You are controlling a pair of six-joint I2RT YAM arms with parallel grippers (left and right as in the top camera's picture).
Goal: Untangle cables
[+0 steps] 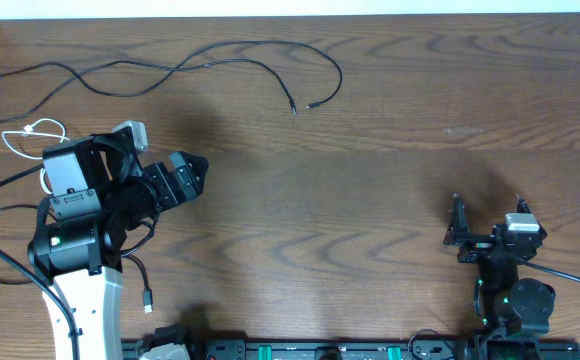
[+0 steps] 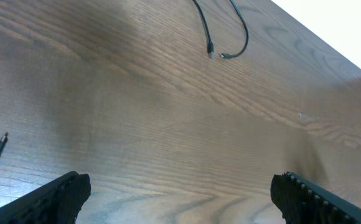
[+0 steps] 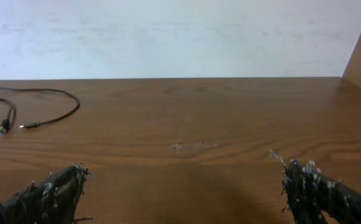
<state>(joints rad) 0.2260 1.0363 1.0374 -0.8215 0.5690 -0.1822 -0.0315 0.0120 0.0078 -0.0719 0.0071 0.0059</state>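
Along the far side of the table (image 1: 370,180), the long black cable (image 1: 220,50) lies by itself in loose waves. Its two plug ends (image 2: 221,55) rest close together and cross nothing, so I judge this one freed. At the far left, the white cable (image 1: 32,130) sits in a small loop just beside my left arm (image 1: 75,240). The second black cable (image 1: 142,280) runs out from under that arm, and its plug lies near the front edge. The arm hides where these two meet, so I cannot tell whether they cross. I judge the task partly done: one cable is separated, and the white and second black cables at the left are what remains to check and spread apart. My left claw (image 1: 185,172) hovers over bare wood to the right of that cluster, its fingers (image 2: 50,199) wide apart and holding nothing. My right claw (image 1: 485,228) rests at the near right, well apart from every cable, its fingers (image 3: 43,196) likewise spread and empty. No brand, label or writing can be read in any view.
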